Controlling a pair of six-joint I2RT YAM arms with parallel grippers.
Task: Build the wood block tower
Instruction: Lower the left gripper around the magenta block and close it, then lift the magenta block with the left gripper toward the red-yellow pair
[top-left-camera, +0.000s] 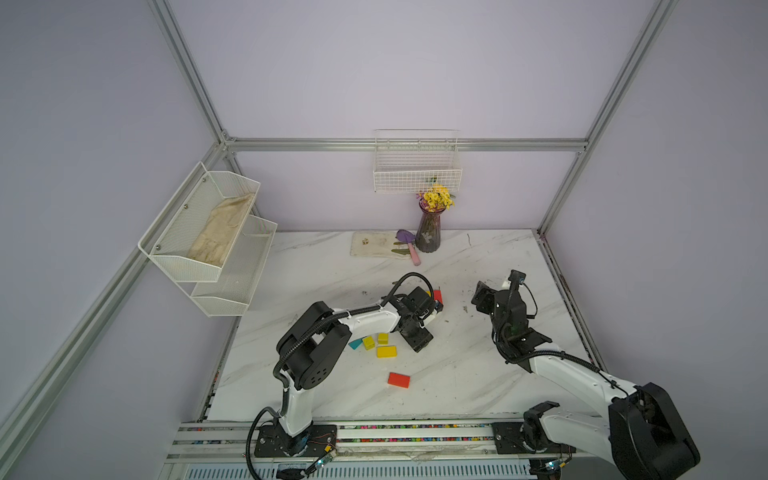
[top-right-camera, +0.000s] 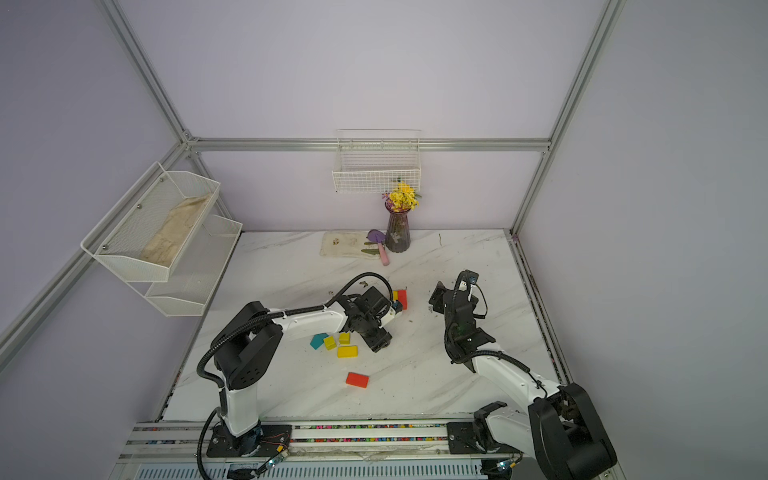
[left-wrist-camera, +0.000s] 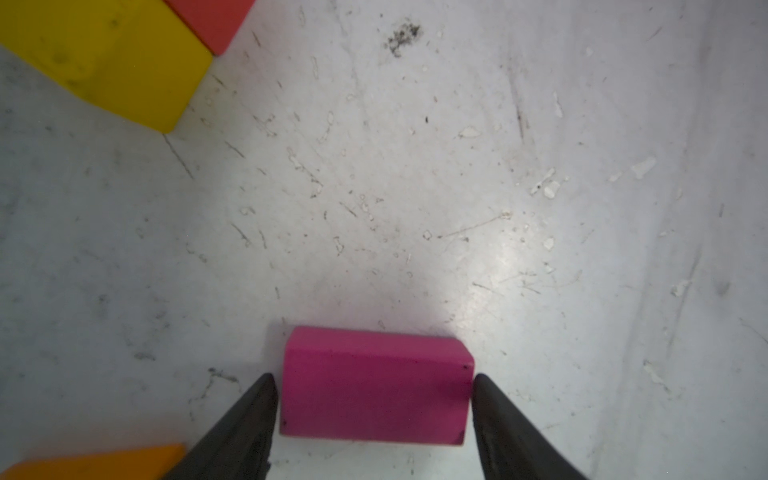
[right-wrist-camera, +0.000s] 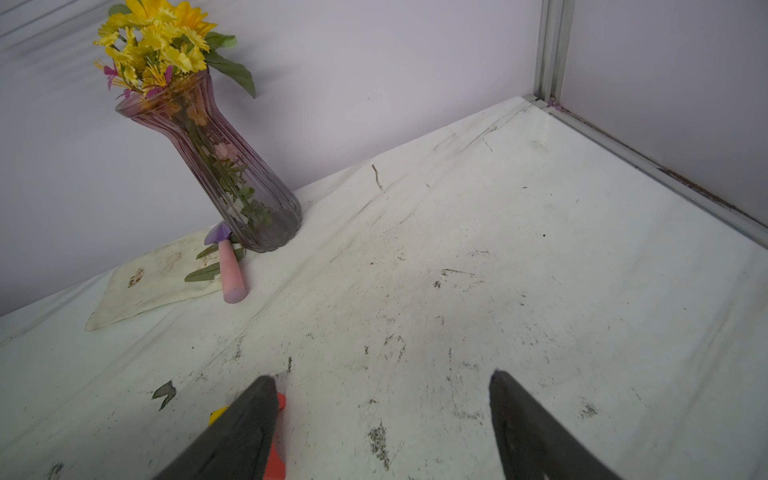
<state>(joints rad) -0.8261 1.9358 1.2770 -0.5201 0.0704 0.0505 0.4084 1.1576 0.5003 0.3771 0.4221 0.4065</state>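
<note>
Left tool (left-wrist-camera: 372, 376) is closing on the magenta brick (left-wrist-camera: 374, 395) at its short ends, long axis spanning the jaws; right tool (right-wrist-camera: 381, 375) spread.

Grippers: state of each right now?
Left gripper: still closing on the magenta block, which sits on the table.
Right gripper: open, holding nothing.

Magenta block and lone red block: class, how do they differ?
The magenta block sits, not yet gripped, between the fingers of the left gripper; the lone red block lies free on the table, no gripper near. Colour: magenta block deep pink, lone red block orange-red. Both are plain bricks.
</note>
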